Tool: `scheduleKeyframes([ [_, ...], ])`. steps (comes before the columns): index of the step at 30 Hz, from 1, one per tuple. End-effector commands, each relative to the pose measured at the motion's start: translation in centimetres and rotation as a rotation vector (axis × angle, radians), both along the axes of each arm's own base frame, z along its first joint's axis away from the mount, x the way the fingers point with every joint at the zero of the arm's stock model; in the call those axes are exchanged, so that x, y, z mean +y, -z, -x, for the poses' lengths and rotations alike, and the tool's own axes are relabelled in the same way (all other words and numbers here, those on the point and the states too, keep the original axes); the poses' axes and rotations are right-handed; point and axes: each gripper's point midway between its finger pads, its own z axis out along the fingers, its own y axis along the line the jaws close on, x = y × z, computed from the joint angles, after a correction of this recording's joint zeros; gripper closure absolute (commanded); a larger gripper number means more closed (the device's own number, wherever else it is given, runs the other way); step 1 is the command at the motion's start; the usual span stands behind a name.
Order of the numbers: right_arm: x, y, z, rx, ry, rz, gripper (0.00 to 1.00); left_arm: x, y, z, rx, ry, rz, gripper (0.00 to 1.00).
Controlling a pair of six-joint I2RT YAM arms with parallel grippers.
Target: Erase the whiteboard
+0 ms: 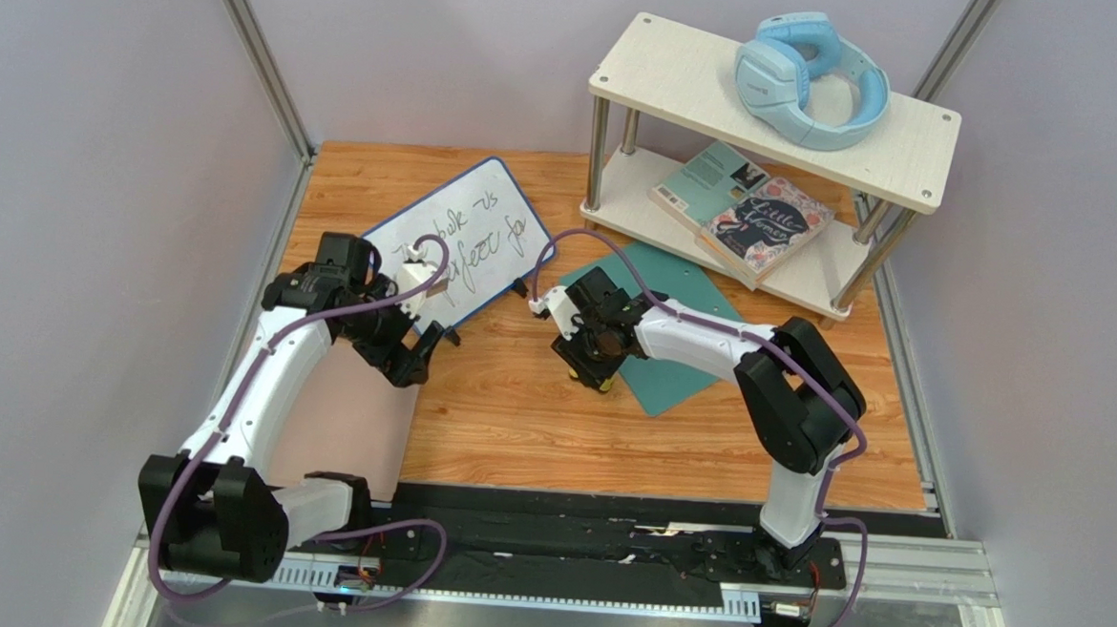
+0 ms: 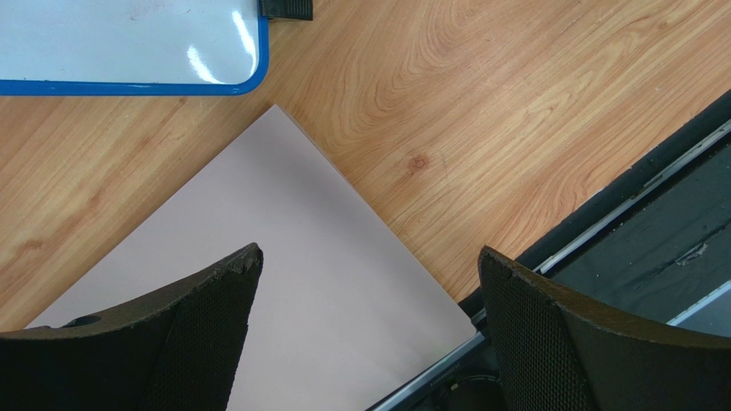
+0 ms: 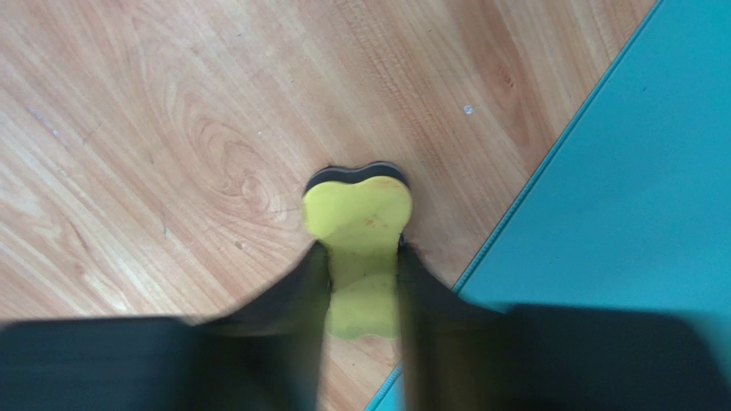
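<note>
Beyond the left pincer [image 2: 369, 257] lies the whiteboard [image 2: 111, 43].

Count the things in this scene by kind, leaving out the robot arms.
Whiteboard: 1
Eraser: 1
Flat sheets: 2 (teal sheet, pink mat)
Shelf: 1
Headphones: 1
Books: 2 (teal book, dark book)
Total: 8
</note>
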Motion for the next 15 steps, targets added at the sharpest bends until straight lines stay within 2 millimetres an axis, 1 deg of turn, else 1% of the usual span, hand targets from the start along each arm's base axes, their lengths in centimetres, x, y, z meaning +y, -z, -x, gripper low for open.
scheduleKeyframes([
  [1,0.8,-2.3,-0.6,-0.043,-0.017,-0.047,0.89,-0.6,-1.5,-1.6,-0.053,-0.008,0.041,0.01],
  [3,0.8,-2.2,-0.6,-0.041,-0.012,-0.046,0.89,-0.4,-1.9,-2.1,-0.076,-0.026,0.039,0.01],
  [5,1.0,-2.3,-0.6,-0.037,-0.011,-0.052,0.91,0.0,-2.9,-3.1,-0.117,-0.061,0.048,0.01],
  [6,1.1,-2.4,-0.6,-0.03,-0.002,-0.059,0.93,0.3,-3.4,-3.5,-0.136,-0.08,0.055,0.01],
  [7,1.3,-2.6,-0.7,-0.031,0.001,-0.07,0.94,0.5,-4.3,-4.1,-0.156,-0.112,0.073,0.01],
  [8,1.7,-3.2,-0.9,-0.035,0.006,-0.087,0.96,1.1,-5.0,-4.8,-0.173,-0.152,0.123,0.01],
  [9,2.2,-3.6,-0.9,-0.027,0.017,-0.113,0.98,1.3,-5.2,-5.3,-0.161,-0.17,0.155,0.01],
  [10,2.5,-4.1,-1.1,-0.032,0.025,-0.13,0.99,1.6,-6.2,-6.1,-0.172,-0.197,0.187,0.01],
  [11,3.0,-4.8,-1.5,-0.042,0.037,-0.151,1.0,2.4,-5.9,-6.9,-0.136,-0.237,0.229,0.01],
  [12,3.5,-5.3,-1.7,-0.043,0.041,-0.175,1.0,2.7,-5.9,-7.4,-0.12,-0.255,0.25,0.01],
  [13,4.1,-6.1,-2.1,-0.048,0.071,-0.21,1.0,3.4,-6.8,-8.4,-0.126,-0.288,0.277,0.01],
  [14,4.7,-6.9,-2.6,-0.065,0.09,-0.237,1.0,3.6,-6.1,-9.2,-0.091,-0.306,0.322,0.01],
  [15,5.0,-7.5,-3.0,-0.075,0.11,-0.256,1.0,5.1,-6.1,-10.0,-0.088,-0.362,0.347,0.01],
])
